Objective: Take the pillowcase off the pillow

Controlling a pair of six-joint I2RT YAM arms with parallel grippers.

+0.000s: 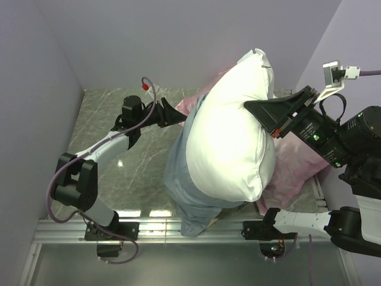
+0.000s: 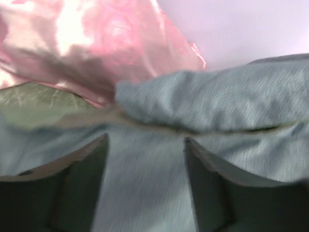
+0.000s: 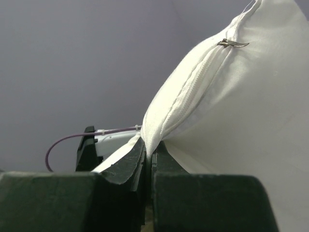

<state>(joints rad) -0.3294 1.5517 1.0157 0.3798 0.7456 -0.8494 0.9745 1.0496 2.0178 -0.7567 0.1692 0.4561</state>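
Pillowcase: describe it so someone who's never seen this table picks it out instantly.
Find the big white pillow held up by the right tool. The pillowcase is the limp grey-blue cloth under its left side, trailing to the near edge of the table. Unlike the shiny pink rose-patterned pillow beside it, it is matte and plain.

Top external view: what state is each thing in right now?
pillow, mostly bare, raised by its edge seam.
pillowcase, slumped along pillow's left and near sides, grey-blue side out.
right gripper, jaws shut on the pillow's seam.
left gripper, jaws apart, pillowcase cloth between them.
pink pillow, lying underneath at right.
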